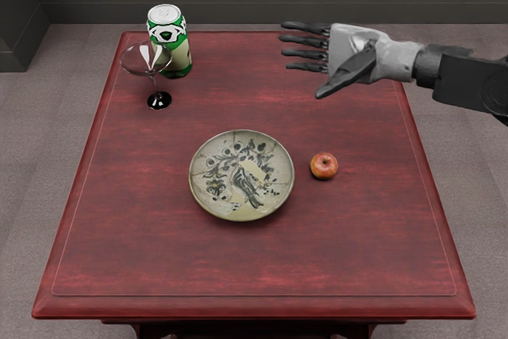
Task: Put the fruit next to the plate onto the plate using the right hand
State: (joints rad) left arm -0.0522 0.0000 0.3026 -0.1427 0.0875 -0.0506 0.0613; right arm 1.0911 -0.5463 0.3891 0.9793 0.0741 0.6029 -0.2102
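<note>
A small red apple (324, 166) rests on the tabletop just right of a round patterned plate (208, 194), a short gap between them. The plate lies near the middle of the table and holds nothing. My right hand (311, 61) hovers above the far right part of the table, well behind the apple. Its fingers are stretched out flat toward the left, the thumb angled down, and it holds nothing. The right arm enters from the picture's right edge. No left arm shows.
A green and white can (170, 40) stands at the far left of the red wooden table (127, 260). A martini glass (151, 69) stands right in front of the can.
</note>
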